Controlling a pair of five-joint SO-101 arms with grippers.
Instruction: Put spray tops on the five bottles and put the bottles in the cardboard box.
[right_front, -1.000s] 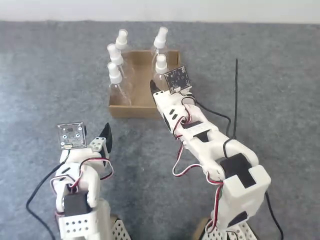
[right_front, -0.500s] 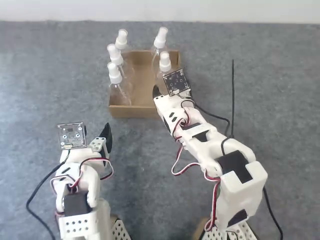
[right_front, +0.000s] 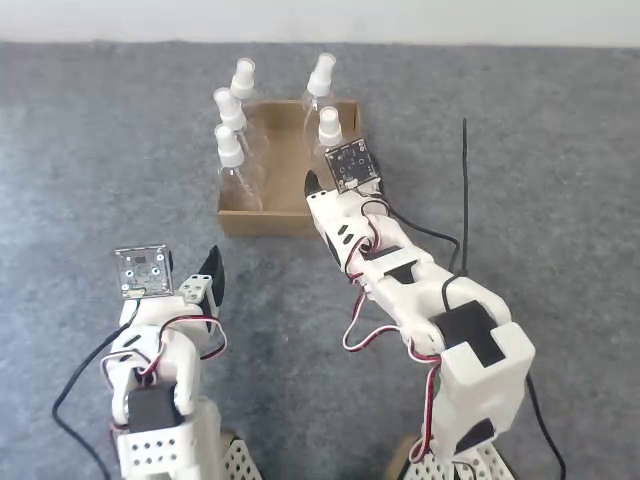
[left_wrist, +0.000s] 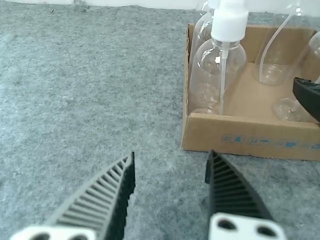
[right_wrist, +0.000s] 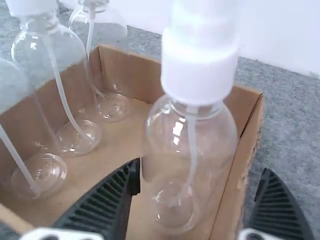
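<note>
Spray bottles (right_front: 230, 150), five, all wearing white spray tops (right_front: 243, 72), are standing upright in the cardboard box (right_front: 262, 222) at the far middle of the grey carpet (right_front: 100, 150). Right claw (right_wrist: 199, 180) is gaping wide, released, straddling the near-right bottle (right_wrist: 187, 140) together with the box's side wall. One finger (right_wrist: 107, 202) is hanging over the box floor just beside the clear body; the other (right_wrist: 270, 202) is sitting outside the wall over carpet. Contact with the bottle cannot be judged, and nothing is being gripped. Left claw (left_wrist: 170, 160) is likewise standing open and holding nothing, hovering low over carpet short of the box's near-left corner, apart from it. In the high view the right arm's wrist camera board (right_front: 352, 162) is covering part of that bottle's body and of the box's right wall. In the right wrist view its spray top is running off the frame edge, and the neighbouring bottles are being cut off near the shoulders.
</note>
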